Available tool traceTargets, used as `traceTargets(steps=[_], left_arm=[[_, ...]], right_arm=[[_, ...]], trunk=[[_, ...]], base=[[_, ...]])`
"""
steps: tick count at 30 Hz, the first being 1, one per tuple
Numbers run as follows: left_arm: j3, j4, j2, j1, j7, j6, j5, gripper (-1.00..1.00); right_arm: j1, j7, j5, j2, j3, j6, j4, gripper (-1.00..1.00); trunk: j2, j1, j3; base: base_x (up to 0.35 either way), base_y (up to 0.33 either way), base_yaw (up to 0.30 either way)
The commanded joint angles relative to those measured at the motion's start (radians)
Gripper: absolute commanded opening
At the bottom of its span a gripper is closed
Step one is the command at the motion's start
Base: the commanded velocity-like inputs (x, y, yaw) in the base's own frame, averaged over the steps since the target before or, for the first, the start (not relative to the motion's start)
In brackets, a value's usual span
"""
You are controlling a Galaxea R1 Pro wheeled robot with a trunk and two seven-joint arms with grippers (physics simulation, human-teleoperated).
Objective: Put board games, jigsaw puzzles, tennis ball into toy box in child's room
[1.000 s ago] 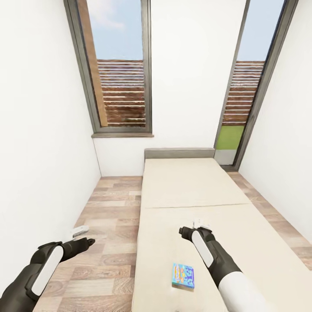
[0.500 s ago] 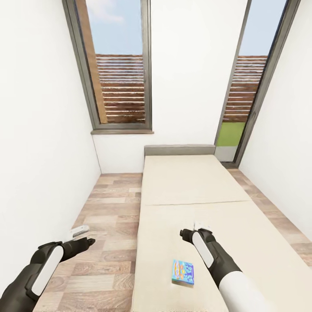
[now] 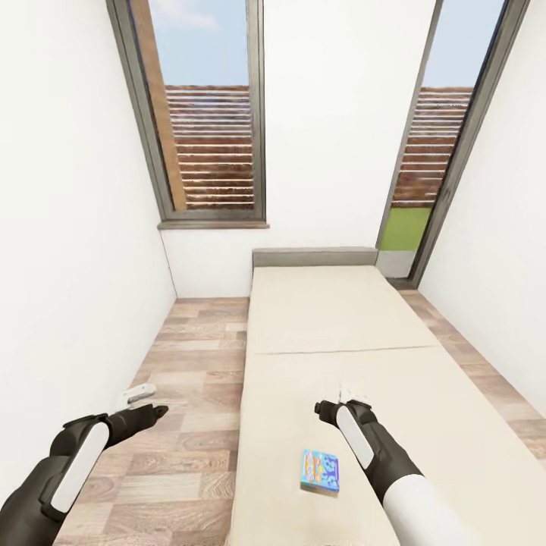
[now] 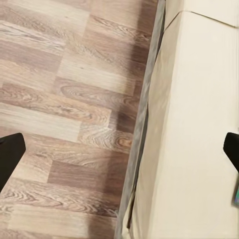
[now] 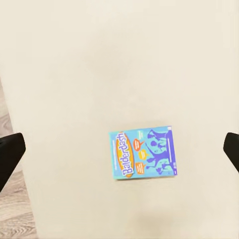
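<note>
Flat blue board game [image 3: 320, 471] on beige bed [image 3: 334, 326]

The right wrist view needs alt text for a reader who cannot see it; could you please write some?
A small blue board game with the title "Balderdash" lies flat on the beige bed, seen from above. The dark fingertips of the open right gripper show at the two side edges, well clear of the box, and a strip of wood floor shows at one corner.

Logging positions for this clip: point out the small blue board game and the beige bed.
small blue board game [image 5: 143, 152], right wrist view, cover centre
beige bed [image 3: 334, 318], head view, bare mattress
</note>
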Motion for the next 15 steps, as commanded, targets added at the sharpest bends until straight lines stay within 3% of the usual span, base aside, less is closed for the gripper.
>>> traceTargets(steps=[1,15], left_arm=[[-0.001,-0.007,-0.002,-0.001,0.009,0.003,0.009,1.0],[-0.002,-0.046,-0.002,-0.001,0.008,0.004,0.008,1.0]], right_arm=[[-0.001,-0.01,-0.01,-0.001,0.003,0.002,-0.001,1.0],[-0.003,-0.01,-0.009,-0.003,0.004,0.002,-0.001,1.0]], trunk=[[-0.002,0.001,-0.004],[-0.002,0.001,-0.027]], base=[[0.0,0.0,0.0],[0.0,0.0,0.0]])
